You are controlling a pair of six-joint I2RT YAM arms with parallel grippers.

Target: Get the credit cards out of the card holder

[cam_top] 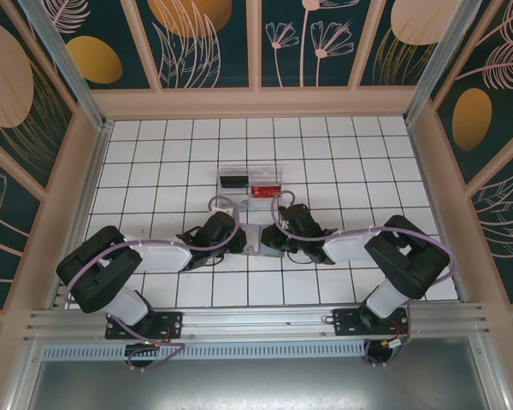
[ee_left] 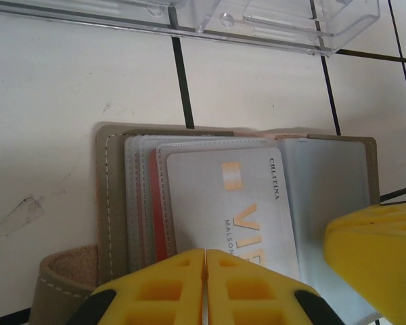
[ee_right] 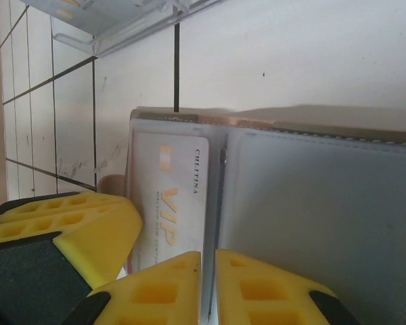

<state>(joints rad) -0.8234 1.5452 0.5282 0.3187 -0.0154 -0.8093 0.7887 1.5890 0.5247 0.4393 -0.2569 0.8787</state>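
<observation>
The card holder [cam_top: 255, 242] lies open on the tiles between both grippers, its beige-grey cover [ee_left: 114, 203] holding several clear sleeves. A white card [ee_left: 230, 203] printed "VIP" sits in the top sleeve, and a red card edge [ee_left: 155, 210] shows under it. My left gripper [ee_left: 205, 261] is shut, its yellow tips together over the VIP card's near edge. My right gripper [ee_right: 208, 271] is slightly open around a thin sleeve leaf that stands edge-on between its fingers, with the VIP card [ee_right: 172, 196] to its left and the right panel [ee_right: 325, 203] beyond.
A clear plastic tray [cam_top: 252, 181] stands just behind the holder, with a black item and a red item in it. The holder's side tab [ee_left: 61, 277] curls up at its left. White tiled floor runs all around, with walls at the sides.
</observation>
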